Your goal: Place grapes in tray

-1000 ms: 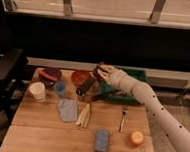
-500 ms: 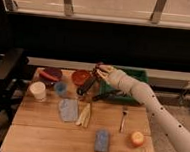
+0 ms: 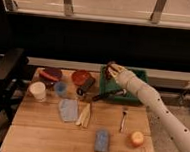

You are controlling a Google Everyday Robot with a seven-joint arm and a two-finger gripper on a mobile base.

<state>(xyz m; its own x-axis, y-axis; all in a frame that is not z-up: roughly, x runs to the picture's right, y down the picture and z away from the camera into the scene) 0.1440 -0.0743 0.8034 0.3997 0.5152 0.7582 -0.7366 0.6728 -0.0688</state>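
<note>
Camera view, one claw [image 3: 110,68] over one green tray [image 3: 135,97], clamped on one bunch of grapes [image 3: 110,70], one red-orange bowl [image 3: 80,77].

Gripper [image 3: 111,68] at tray's [image 3: 137,96] far-left corner; what it carries is only dark blur, grapes not resolved. Arm [image 3: 156,108] hides most of tray interior and right wall. Arm cut off by right and bottom edges. Dark object [image 3: 107,95] across tray's front rim too blurred to identify. Wooden table [image 3: 43,131] front-left corner visible.
</note>
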